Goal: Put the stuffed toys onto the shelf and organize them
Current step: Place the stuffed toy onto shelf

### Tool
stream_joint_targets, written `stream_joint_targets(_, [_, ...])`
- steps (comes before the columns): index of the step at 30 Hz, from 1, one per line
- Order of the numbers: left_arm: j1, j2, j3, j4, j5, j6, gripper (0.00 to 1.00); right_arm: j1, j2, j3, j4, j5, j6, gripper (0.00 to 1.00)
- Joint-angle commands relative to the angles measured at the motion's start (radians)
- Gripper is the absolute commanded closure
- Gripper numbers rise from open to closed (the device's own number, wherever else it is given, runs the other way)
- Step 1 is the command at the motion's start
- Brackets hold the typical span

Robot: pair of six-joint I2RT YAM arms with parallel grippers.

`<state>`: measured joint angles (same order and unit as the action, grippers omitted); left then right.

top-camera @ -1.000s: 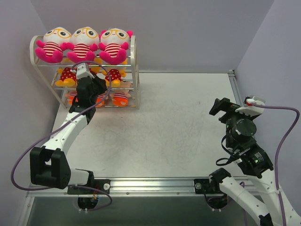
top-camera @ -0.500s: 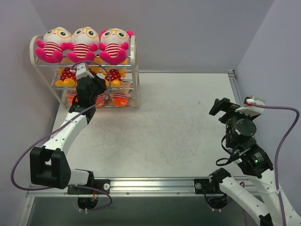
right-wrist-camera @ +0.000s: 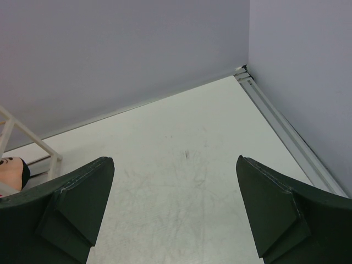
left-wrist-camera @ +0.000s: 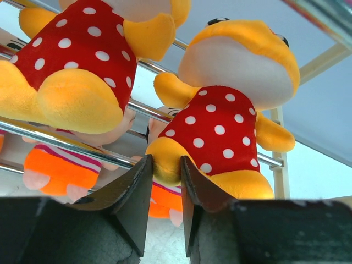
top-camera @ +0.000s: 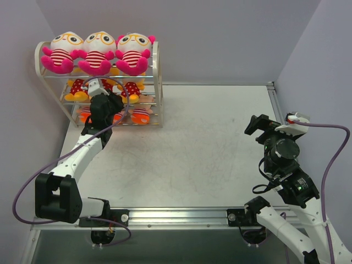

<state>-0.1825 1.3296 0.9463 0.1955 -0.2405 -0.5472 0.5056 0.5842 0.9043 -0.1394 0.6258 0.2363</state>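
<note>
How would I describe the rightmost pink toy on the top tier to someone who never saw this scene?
Find the white wire shelf in the far left corner. On its top tier, the rightmost pink toy has a red-striped belly; it alone sits beside the right side frame.

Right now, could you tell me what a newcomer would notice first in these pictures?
First, the cream wire shelf in the table's far left corner, with three pink plush toys in glasses lined up on its top tier. Next, the left end effector at the middle tier, jaws narrowly parted just under a yellow toy in a red dotted dress. The right end effector hangs wide open over the table's right side.
</note>
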Motion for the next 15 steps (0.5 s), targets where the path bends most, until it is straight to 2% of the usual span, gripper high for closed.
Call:
stream_joint_targets(1, [0.002,-0.032,0.005,0.071,-0.013,-0.013,0.64,0.010,0.002,-0.012,0.026,0.029,-0.002,0.01])
stream_joint_targets(15, [0.000,0.008,0.035,0.105,0.000,-0.013,0.62,0.011,0.006,-0.011,0.024,0.029,-0.003,0.01])
